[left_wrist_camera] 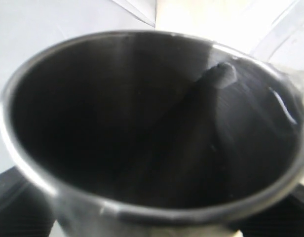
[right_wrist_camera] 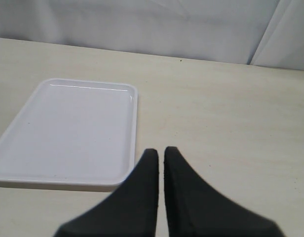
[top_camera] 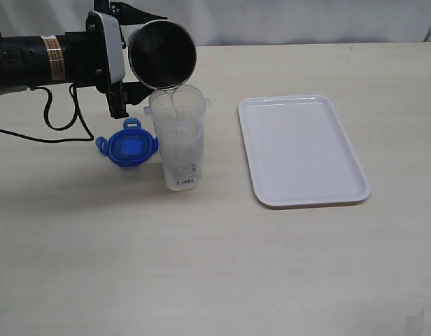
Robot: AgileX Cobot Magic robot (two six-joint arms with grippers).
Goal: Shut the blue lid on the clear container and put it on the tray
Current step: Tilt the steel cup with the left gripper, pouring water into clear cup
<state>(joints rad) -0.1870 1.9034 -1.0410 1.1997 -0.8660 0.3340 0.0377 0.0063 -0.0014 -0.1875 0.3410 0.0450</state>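
Observation:
The clear container stands upright and uncovered on the table, its white barcode label near the base. The blue lid lies flat just left of it, touching or nearly touching its side. My left gripper is shut on a steel cup, tipped with its mouth over the container's rim; a thin clear stream seems to run down into it. That cup fills the left wrist view. The white tray lies to the right, with nothing on it. Near the tray, my right gripper is shut and holds nothing.
A black cable loops on the table under the left arm. A pale curtain hangs behind the table's far edge. The right arm does not show in the exterior view.

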